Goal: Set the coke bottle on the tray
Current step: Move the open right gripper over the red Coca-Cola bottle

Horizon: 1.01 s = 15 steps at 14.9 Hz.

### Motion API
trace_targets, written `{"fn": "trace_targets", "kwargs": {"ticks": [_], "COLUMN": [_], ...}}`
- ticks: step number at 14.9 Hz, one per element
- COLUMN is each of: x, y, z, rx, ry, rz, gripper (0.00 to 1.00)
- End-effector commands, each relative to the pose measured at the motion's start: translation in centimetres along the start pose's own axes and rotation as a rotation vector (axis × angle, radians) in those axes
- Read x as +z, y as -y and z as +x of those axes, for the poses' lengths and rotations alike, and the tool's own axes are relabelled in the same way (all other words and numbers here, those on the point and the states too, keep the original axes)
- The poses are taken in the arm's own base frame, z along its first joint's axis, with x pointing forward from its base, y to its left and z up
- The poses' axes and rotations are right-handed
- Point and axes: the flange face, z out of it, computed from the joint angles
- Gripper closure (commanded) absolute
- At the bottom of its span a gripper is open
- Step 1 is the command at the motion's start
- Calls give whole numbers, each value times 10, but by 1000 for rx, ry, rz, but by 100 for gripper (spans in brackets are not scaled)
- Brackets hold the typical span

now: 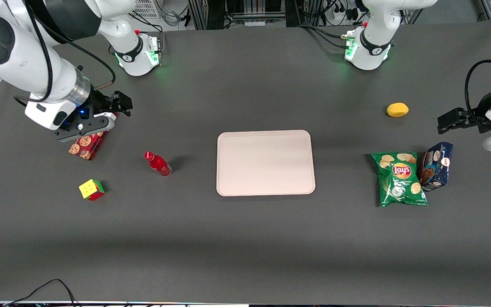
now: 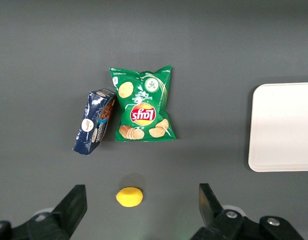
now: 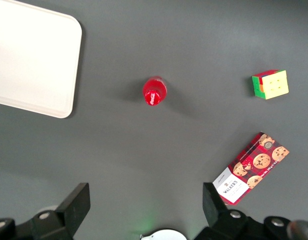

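The coke bottle [image 1: 157,163] is small and all red with a red cap. It stands upright on the dark table, beside the tray on the working arm's side. In the right wrist view I see the bottle [image 3: 154,91] from above. The tray [image 1: 265,163] is a large pale pink-beige rectangle in the middle of the table, and its corner [image 3: 34,57] shows in the right wrist view. My gripper [image 1: 115,111] hangs high above the bottle. It is open and empty, as the right wrist view [image 3: 145,205] shows.
A red cookie box [image 1: 87,145] lies to the side of the gripper. A colour cube [image 1: 91,189] sits nearer the front camera. Toward the parked arm's end lie a green chips bag [image 1: 400,179], a blue box [image 1: 436,165] and a yellow lemon [image 1: 397,109].
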Motion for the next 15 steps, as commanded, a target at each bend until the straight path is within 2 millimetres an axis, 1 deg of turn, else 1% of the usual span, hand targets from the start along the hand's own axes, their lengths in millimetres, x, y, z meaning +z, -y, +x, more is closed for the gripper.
{"fn": "trace_targets", "kwargs": {"ticks": [1,5,7,10,13,15], "x": [35,105,135,169,206,216], "y": [9,11,11,12,11,11], "z": [10,26,41,57,62,64], "rx": [-13,-16,-52,-62,-59,-61], "ry": [44,-28,-40,-73,-101,-98], "rz": [24,25,25,27,27,25], "gripper": [0,0,0,0,0,0]}}
